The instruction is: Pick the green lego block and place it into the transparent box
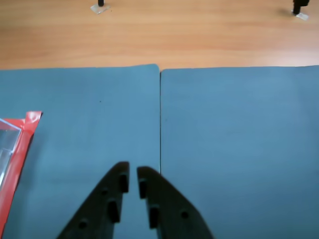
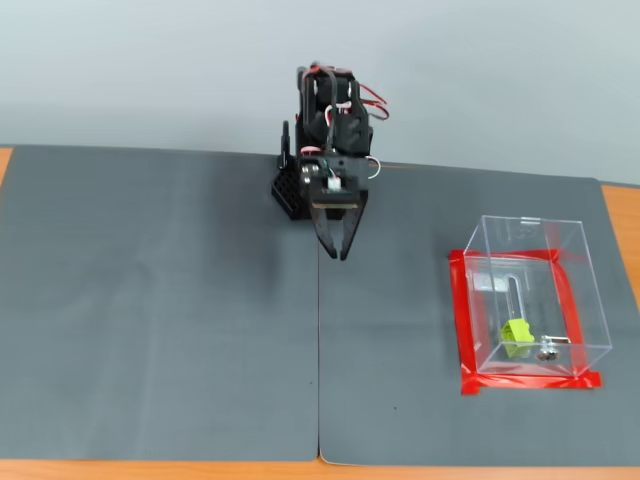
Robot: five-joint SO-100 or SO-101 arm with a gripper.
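We take the transparent box [image 2: 530, 290] as our landmark: in the fixed view it stands on the right-hand grey mat [image 2: 450, 300], inside a square outline of red tape [image 2: 525, 381] that frames its base. Inside the box, low and toward its near edge, we see the green lego block [image 2: 517, 336] resting on the floor, tilted a little, with a small metal piece [image 2: 547, 352] just beside it on the right. Well apart from the box, off to its left and farther back, the arm [image 2: 330, 130] is folded up above the seam [image 2: 319, 360] where the two mats meet, and its gripper [image 2: 340, 250] hangs pointing down and toward us. In the wrist view we see the gripper [image 1: 133, 172] from above, its two black fingers [image 1: 112, 199] nearly together with only a narrow slit between the tips and nothing caught between them. There a corner of the box [image 1: 7, 144] and its red tape [image 1: 22, 144] show at the left edge, and bare wooden tabletop [image 1: 159, 30] lies beyond the mats.
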